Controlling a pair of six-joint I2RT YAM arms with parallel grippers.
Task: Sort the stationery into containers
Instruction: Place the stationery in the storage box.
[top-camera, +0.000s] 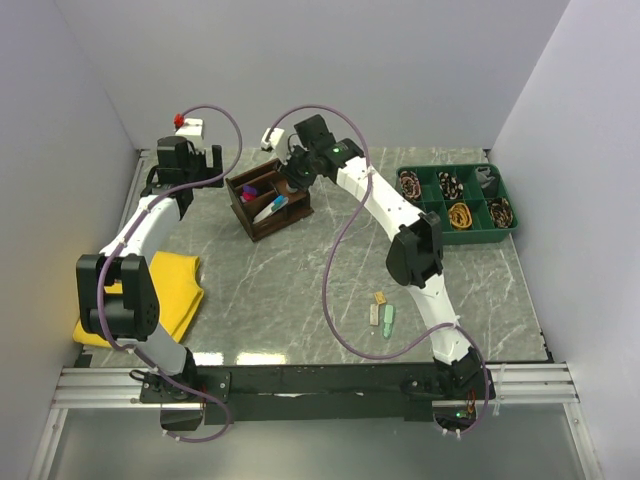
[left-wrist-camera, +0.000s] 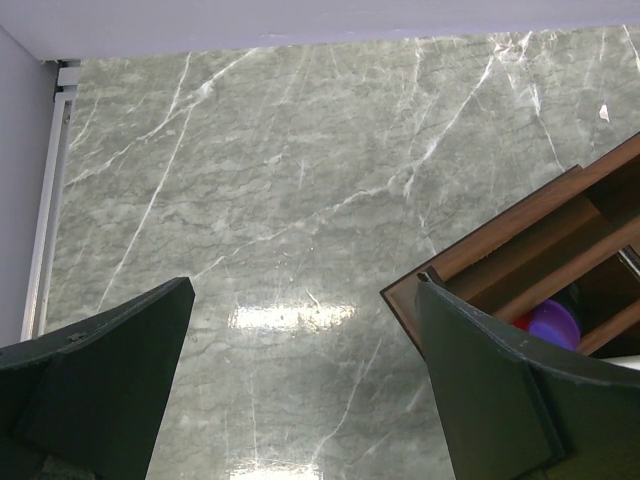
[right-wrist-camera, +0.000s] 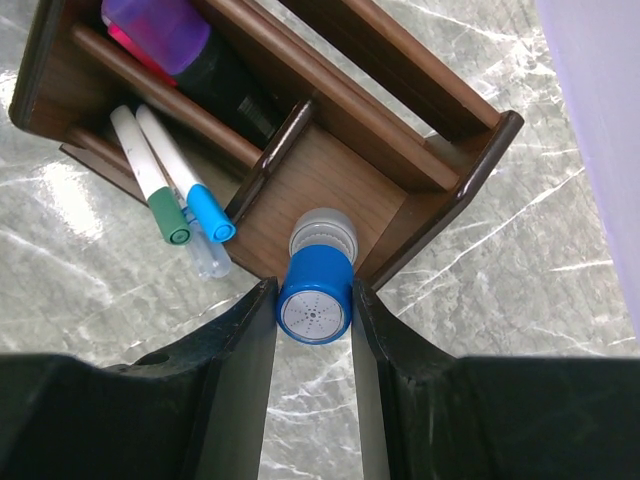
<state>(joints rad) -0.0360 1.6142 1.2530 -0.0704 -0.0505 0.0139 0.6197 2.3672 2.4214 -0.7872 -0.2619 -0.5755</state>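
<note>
In the right wrist view, the right gripper (right-wrist-camera: 315, 292) had its jaws closed snugly on the blue-capped cylinder (right-wrist-camera: 316, 308) at lower centre, poised over the near corner of the wooden organiser (right-wrist-camera: 420, 150)'s open compartment. Released there, it might clip the wall or divider and topple onto the marble table (right-wrist-camera: 520, 260), though the compartment left ample room beside and behind it. In the left wrist view, the left gripper (left-wrist-camera: 305, 290) gaped wide and empty, one finger just beside the organiser's corner at right, with open marble toward the upper left for backing away.
</note>
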